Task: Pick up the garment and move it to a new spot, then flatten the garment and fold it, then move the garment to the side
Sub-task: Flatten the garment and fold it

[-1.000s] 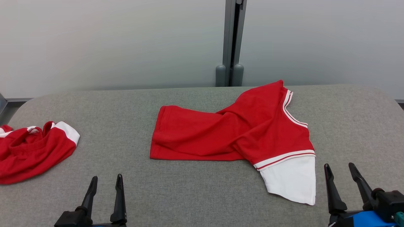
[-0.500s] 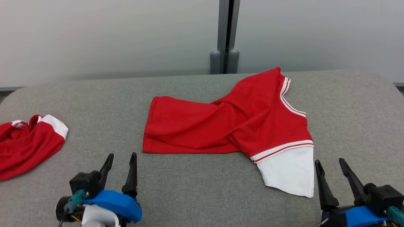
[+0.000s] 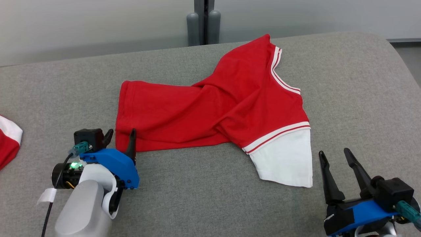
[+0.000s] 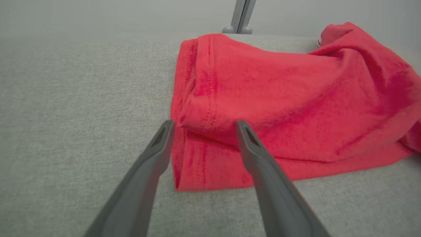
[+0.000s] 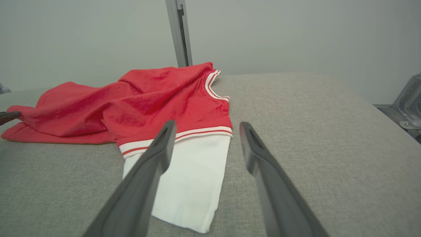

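Note:
The garment (image 3: 210, 108), a red shirt with a white sleeve (image 3: 286, 161) and white-striped trim, lies crumpled on the grey padded table (image 3: 361, 82). My left gripper (image 3: 121, 131) stands open at the garment's near left hem corner. In the left wrist view the left gripper (image 4: 204, 122) has one finger just off the hem edge and the other over the red cloth (image 4: 279, 98), and the jaws hold nothing. My right gripper (image 3: 334, 152) is open, just right of the white sleeve and apart from it. The right wrist view has the right gripper (image 5: 207, 124) short of the sleeve (image 5: 187, 177).
A second red and white garment (image 3: 8, 138) lies at the table's left edge. A grey post (image 3: 204, 19) rises behind the table against a pale wall. The table's rounded right end (image 3: 398, 62) drops off beside a metal frame (image 5: 408, 98).
The head camera has tilted down and turned, shifting the whole picture. My left arm has reached forward, bringing its open gripper to the garment's hem corner. The right gripper stays open near the sleeve.

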